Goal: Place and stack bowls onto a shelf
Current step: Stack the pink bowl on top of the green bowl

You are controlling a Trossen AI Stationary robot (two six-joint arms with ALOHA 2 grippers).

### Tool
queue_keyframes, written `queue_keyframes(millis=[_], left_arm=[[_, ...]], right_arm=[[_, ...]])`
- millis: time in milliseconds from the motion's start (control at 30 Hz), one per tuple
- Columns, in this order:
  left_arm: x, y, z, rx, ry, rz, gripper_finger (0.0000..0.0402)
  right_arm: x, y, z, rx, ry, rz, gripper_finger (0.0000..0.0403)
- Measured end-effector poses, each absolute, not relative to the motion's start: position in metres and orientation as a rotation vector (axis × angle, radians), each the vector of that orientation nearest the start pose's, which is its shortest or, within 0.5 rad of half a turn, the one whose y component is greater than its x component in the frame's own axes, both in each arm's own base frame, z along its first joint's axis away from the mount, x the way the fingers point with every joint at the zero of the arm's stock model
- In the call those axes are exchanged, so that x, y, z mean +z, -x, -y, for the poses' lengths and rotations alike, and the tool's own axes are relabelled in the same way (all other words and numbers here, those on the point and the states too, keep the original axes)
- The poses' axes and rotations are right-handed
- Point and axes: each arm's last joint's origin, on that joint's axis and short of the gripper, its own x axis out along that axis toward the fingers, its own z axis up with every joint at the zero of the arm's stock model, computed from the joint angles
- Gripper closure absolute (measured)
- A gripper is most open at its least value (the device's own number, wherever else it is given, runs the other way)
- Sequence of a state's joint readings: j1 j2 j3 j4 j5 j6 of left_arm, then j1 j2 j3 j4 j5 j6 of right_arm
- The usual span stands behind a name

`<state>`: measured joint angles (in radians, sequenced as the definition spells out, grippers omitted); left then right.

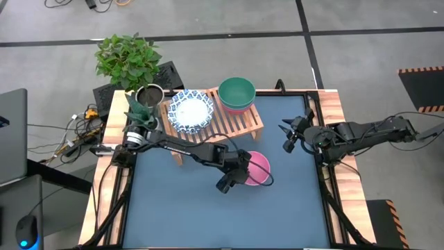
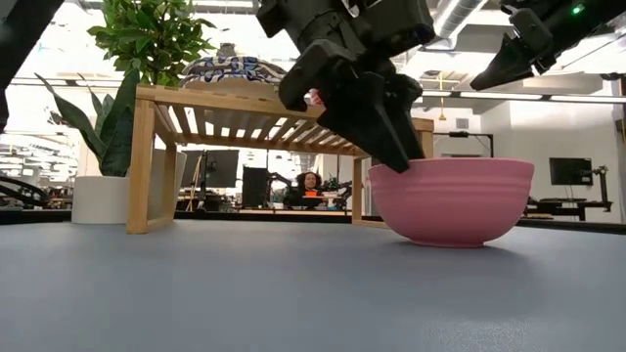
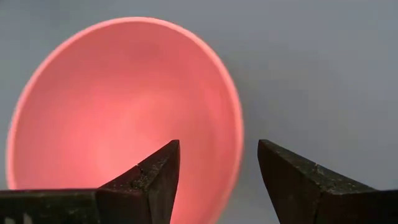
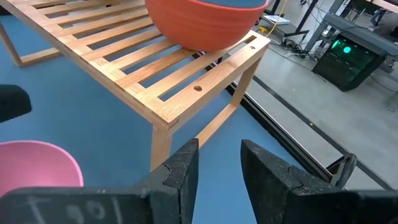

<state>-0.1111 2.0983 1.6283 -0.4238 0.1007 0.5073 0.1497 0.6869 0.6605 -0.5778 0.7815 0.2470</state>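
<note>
A pink bowl [image 1: 259,165] [image 2: 455,200] stands upright on the blue table in front of the shelf [image 1: 232,123] [image 2: 196,103]. My left gripper [image 1: 243,175] [image 3: 217,152] is open and slants down over the bowl's rim [image 3: 235,134]. One finger is inside the bowl and one outside. On the shelf sit a stack of white bowls with blue patterns [image 1: 191,111] and a teal bowl [image 1: 236,90] nested in a red bowl [image 4: 199,28]. My right gripper [image 1: 288,137] [image 4: 219,165] waits open at the table's right side. My left gripper has its fingers on either side of the pink bowl's rim [image 3: 236,143], on the side toward the table's left, coming slanting from above. Whether a finger touches the rim I cannot tell. The bowl rests on the table on its base.
Two potted plants [image 1: 128,59] [image 1: 144,104] stand at the far left, beside the shelf. A wooden frame [image 1: 333,111] borders the blue mat. The near half of the mat [image 1: 222,215] is bare.
</note>
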Motion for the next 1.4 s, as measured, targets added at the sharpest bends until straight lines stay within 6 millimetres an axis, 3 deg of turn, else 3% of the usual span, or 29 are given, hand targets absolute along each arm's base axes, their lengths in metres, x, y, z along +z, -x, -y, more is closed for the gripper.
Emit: queue_keyframes(millis=[133,567,833,1100,1400], left_arm=[[0.198,-0.455,0.048,-0.377,-0.466,-0.855,0.0225],[0.194,-0.456,0.047,-0.381,-0.461,-0.869,0.0390],[0.194,-0.456,0.055,-0.411,-0.437,-0.880,0.0399],[0.240,-0.461,0.075,-0.527,-0.355,-0.836,0.0401],[0.319,-0.451,0.089,-0.472,-0.508,-0.825,0.0401]], right_arm=[[0.274,-0.137,0.000,-0.673,0.043,-0.468,0.0258],[0.274,-0.137,0.000,-0.674,0.043,-0.468,0.0258],[0.274,-0.137,0.000,-0.675,0.044,-0.467,0.0258],[0.274,-0.137,0.000,-0.675,0.042,-0.466,0.0258],[0.274,-0.137,0.000,-0.679,0.027,-0.460,0.0258]])
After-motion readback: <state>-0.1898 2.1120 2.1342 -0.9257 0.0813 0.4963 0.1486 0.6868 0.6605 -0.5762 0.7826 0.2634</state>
